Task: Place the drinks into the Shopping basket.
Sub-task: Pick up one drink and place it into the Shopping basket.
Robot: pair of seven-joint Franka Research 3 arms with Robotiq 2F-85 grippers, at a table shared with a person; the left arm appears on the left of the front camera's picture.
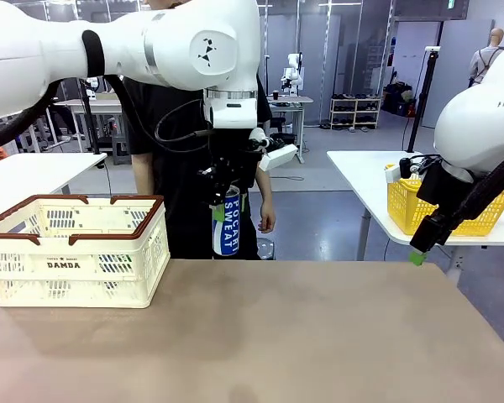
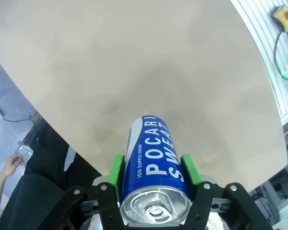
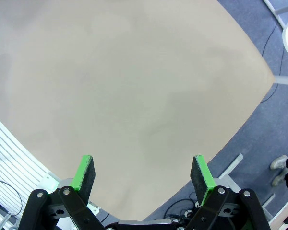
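One Pocari Sweat can (image 1: 226, 222) hangs clamped upright in your left gripper (image 1: 224, 204), green pads (image 2: 116, 171) pressing its sides, silver top toward the wrist. It sits above the table's (image 1: 319, 336) far edge, near the middle. The DAMDA shopping basket (image 1: 76, 252) stands to the can's left and slightly nearer, on the table's left end, open side up. Likely next: carry left, then lower, long axis kept vertical. Your right gripper (image 3: 142, 175) hovers at the table's right edge, jaws wide apart, holding nothing, and well away from the basket.
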